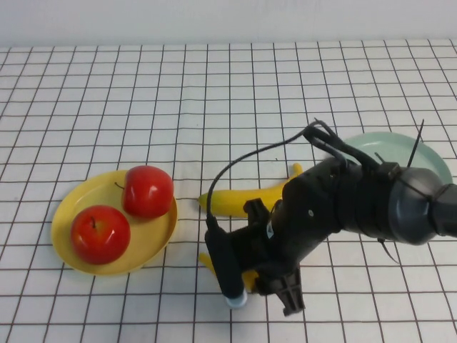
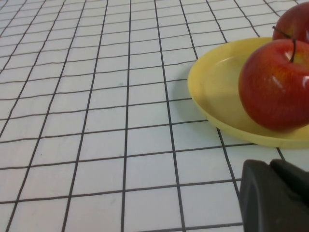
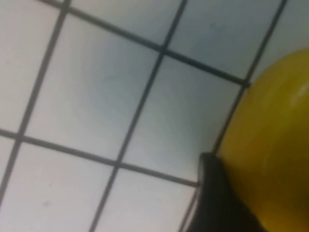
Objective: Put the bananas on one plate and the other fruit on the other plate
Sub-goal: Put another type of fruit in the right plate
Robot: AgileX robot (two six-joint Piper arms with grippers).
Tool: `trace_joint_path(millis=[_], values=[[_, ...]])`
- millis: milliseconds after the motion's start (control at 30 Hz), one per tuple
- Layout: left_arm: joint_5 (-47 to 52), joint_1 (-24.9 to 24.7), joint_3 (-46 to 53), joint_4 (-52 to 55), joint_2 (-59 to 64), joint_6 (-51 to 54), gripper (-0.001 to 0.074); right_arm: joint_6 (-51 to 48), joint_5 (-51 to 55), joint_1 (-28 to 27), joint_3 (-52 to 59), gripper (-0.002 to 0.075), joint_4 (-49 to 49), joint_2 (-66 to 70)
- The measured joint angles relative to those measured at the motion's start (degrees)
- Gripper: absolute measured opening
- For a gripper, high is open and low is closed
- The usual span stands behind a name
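A: What sits on the counter (image 1: 107, 93), and what is it like?

B: The counter is white, ruled with a dark grid. A round, shallow yellow plate (image 1: 71, 200) with a raised rim holds two glossy red apples (image 1: 148, 191), touching each other, each with a short dark stem. The pale green plate (image 1: 428, 153) lies well apart on the robot's right, mostly hidden behind the right arm.

A: And the bananas?

B: One smooth, curved yellow banana (image 1: 239, 200) lies on the bare counter between the plates, its far end running under the arm. The second banana (image 1: 207, 263) shows only as yellow patches under the right gripper (image 1: 239, 275).

A: So the right gripper is over it?

B: Yes, low over it near the front edge. The right wrist view shows a dark finger pressed against the yellow skin, but whether the gripper is clenched on it I cannot tell.

A: The left gripper?

B: The left gripper (image 2: 275, 195) shows only as a dark corner just beside the yellow plate's rim; it is shut and empty.
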Motion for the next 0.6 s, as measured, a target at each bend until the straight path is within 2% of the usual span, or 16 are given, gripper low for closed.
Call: trace_joint_path(millis=[100, 300, 467, 600], values=[[0.0, 0.0, 0.0, 0.0, 0.0, 0.0, -0.0003, 9.0, 1.7, 0.0, -4.0, 0.032, -2.5, -0.7], [0.0, 0.0, 0.0, 0.0, 0.0, 0.0, -0.0003, 39.0, 11.6, -1.7, -13.8, 0.032, -13.4, -5.5], [0.0, 0.0, 0.0, 0.0, 0.0, 0.0, -0.0003, 58.9, 14.5, -10.8, -14.5, 0.032, -14.7, -8.4], [0.0, 0.0, 0.0, 0.0, 0.0, 0.0, -0.0003, 64.2, 15.4, -21.1, -14.5, 0.032, -9.6, -8.0]])
